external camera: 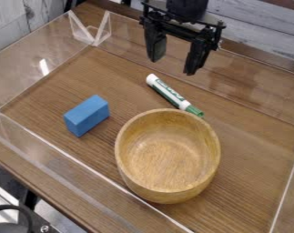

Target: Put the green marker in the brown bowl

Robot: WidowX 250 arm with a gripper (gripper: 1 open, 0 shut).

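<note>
The green marker (174, 94), white-barrelled with a dark green cap at its near end, lies flat on the wooden table, angled from upper left to lower right. Its cap end rests just beyond the far rim of the brown bowl (168, 155), a large round wooden bowl with nothing inside. My gripper (174, 57) hangs above the marker's upper end, pointing down, jaws open and nothing between the black fingers. It stays clear of the marker.
A blue block (86, 115) sits left of the bowl. Clear acrylic walls (64, 59) fence the table on the left, front and back, with a folded clear piece (91, 29) at the rear left.
</note>
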